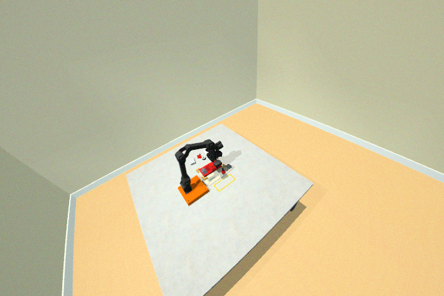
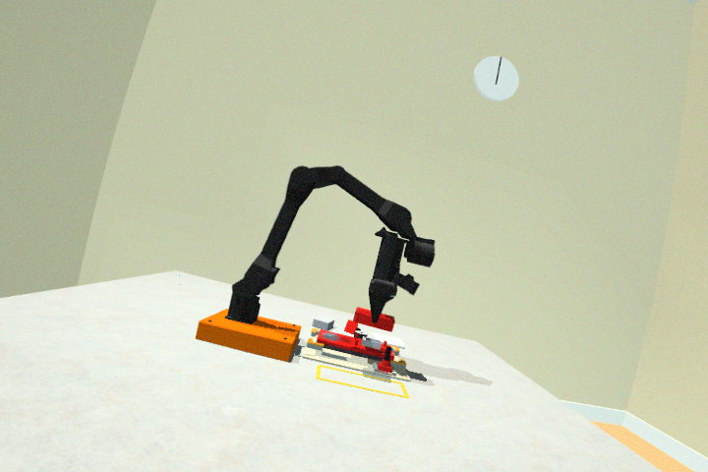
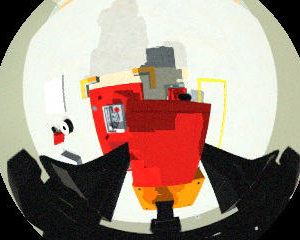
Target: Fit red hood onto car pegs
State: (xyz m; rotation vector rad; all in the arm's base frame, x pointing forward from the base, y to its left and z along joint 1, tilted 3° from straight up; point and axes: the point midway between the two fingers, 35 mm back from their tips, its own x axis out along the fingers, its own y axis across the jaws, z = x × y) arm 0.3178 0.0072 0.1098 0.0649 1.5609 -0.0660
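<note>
My gripper (image 2: 375, 319) (image 3: 166, 146) is shut on the red hood (image 2: 387, 321) (image 3: 165, 142), one finger at each side, and points down. The hood is held in the air above table height. In the wrist view it covers part of the red chassis (image 1: 205, 170) (image 2: 339, 339) (image 3: 98, 118), which lies in the cream jig (image 3: 122, 79) with orange corner brackets. The grey engine block (image 3: 115, 119) shows on the deck just left of the hood in the wrist view. I cannot make out all the pegs or the hood's corner holes. In the top view the arm hides most of the hood.
A small red stand (image 2: 385, 364) (image 3: 176, 93) with a black part is beside the chassis. A yellow outline (image 1: 227, 185) (image 2: 318, 373) lies beyond it. A white plate (image 3: 55, 95), a wheel (image 3: 67, 126) and a grey block (image 2: 323, 324) (image 3: 71, 157) lie on the chassis's other side.
</note>
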